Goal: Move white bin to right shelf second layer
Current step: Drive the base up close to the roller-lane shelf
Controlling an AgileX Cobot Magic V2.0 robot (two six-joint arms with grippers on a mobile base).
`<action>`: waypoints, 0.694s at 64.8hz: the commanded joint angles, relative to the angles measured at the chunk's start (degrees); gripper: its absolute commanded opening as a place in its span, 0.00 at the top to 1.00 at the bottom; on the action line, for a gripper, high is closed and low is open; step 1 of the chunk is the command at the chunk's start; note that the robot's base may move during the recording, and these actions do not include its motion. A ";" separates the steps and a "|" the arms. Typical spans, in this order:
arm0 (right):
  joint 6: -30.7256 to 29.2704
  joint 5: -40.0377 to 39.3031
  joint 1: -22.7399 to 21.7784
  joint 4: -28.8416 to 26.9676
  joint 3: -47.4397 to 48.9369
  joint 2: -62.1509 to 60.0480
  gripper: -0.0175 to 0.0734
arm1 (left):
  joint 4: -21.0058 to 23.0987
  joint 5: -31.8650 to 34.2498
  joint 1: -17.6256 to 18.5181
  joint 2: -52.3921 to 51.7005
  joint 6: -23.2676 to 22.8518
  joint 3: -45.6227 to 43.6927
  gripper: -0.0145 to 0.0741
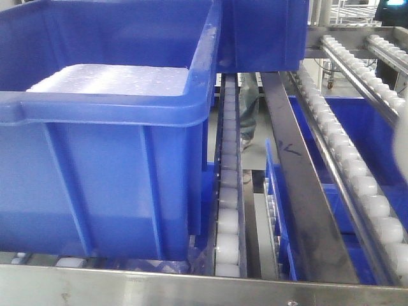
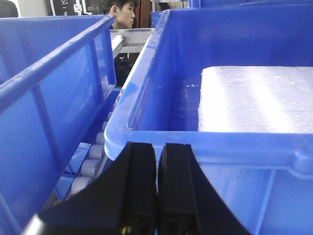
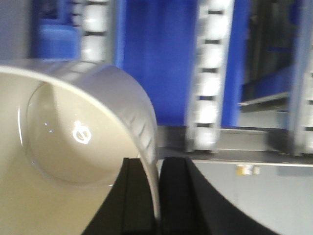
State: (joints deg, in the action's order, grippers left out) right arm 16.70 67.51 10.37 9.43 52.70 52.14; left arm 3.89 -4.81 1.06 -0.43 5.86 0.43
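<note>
Right pincer (image 3: 157, 205) clamped on white bin (image 3: 73, 147) rim; left pincer (image 2: 157, 196) together beside blue crate (image 2: 205, 132).

blue crates (image 1: 108, 159) stand on the rack, one holds a white foam slab (image 1: 115, 80) | steel front rail (image 1: 191, 287) is shiny | a person (image 2: 121, 13) stands behind | light bright, even

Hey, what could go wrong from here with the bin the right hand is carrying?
The right hand pinches only the thin rim of the white bin, so it may swing or slip. The roller rails have open gaps between them, so a poorly placed base could tip. The blue crate crowds the left side.
</note>
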 commanded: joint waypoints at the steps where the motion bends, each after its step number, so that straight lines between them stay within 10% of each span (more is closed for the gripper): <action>1: -6.11 -4.31 -4.39 -1.43 2.11 0.74 0.73 | 0.35 4.81 -0.02 -0.87 -0.15 2.11 0.74; 23: -18.12 -12.59 -19.11 -10.71 2.11 7.26 0.73 | 0.35 4.81 -0.02 -0.87 -0.15 2.11 0.74; 45: -21.21 -18.75 -20.53 -11.12 -0.48 14.01 0.73 | 0.35 4.81 -0.02 -0.87 -0.15 2.11 0.74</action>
State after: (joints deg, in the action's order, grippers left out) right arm -3.86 53.51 -9.57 -1.16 51.66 66.30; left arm 3.89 -4.81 1.06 -0.43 5.86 0.43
